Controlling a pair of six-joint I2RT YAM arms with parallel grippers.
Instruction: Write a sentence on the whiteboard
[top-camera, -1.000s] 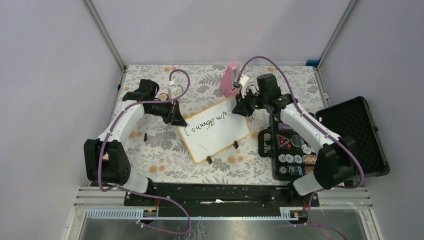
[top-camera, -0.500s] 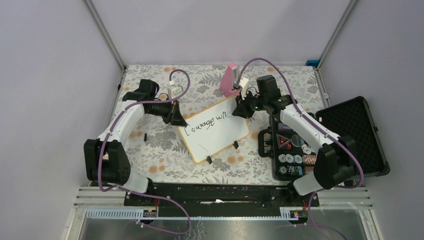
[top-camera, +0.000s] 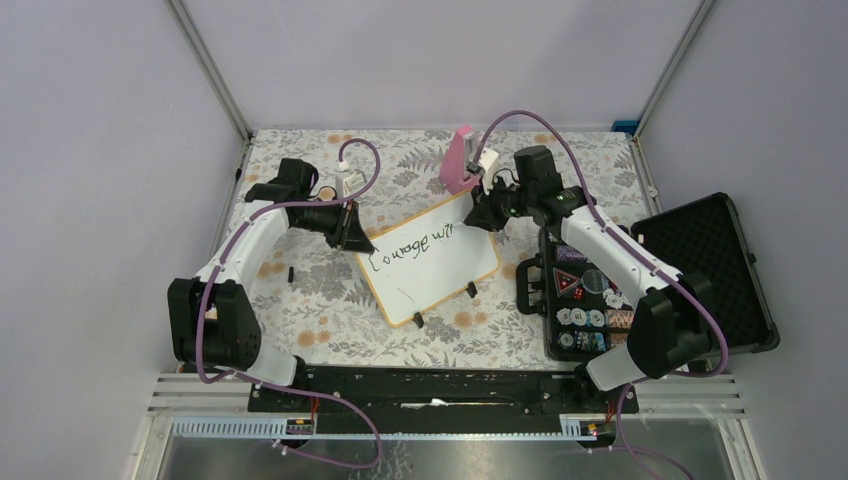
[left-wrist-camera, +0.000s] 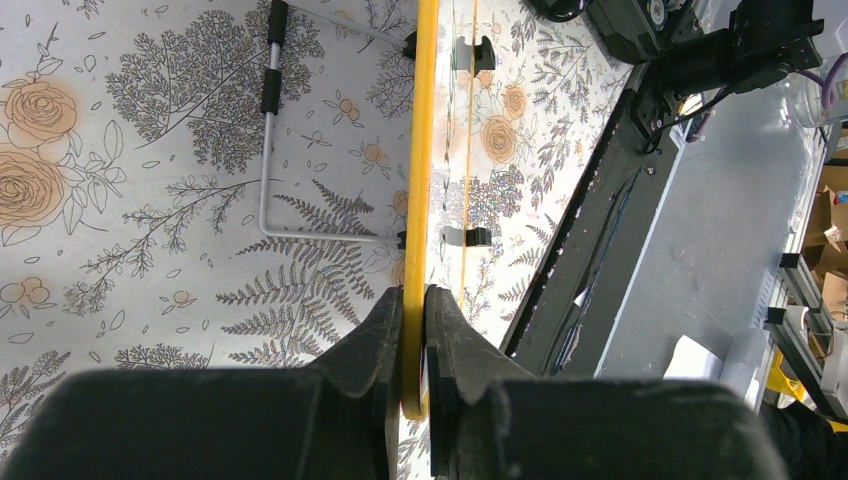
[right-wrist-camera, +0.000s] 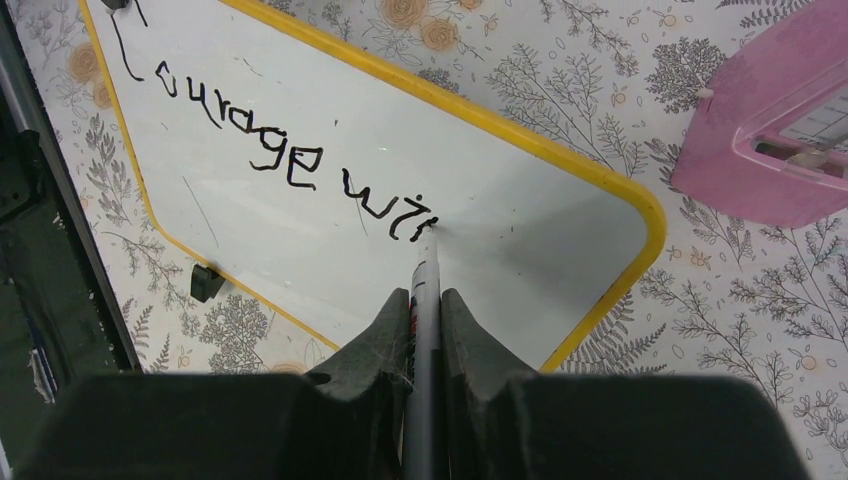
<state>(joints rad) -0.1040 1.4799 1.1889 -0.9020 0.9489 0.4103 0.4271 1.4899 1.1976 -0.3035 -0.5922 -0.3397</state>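
Observation:
The whiteboard (top-camera: 440, 265) lies tilted in the middle of the floral table, with a yellow rim and small black feet. Black handwriting (right-wrist-camera: 290, 160) on it reads "Courage wi" and part of a further letter. My left gripper (top-camera: 352, 232) is shut on the board's left rim, seen edge-on in the left wrist view (left-wrist-camera: 418, 200). My right gripper (top-camera: 484, 216) is shut on a grey marker (right-wrist-camera: 424, 300) whose tip touches the board at the end of the writing, near the far right corner.
A pink box (top-camera: 459, 160) stands just behind the board's far corner, also in the right wrist view (right-wrist-camera: 770, 130). An open black case (top-camera: 700, 270) with small items lies at the right. A small white wrist camera sits behind the left gripper.
The right gripper and marker are in nearly the same place, with no clear change in the writing. The left arm and board have not moved.

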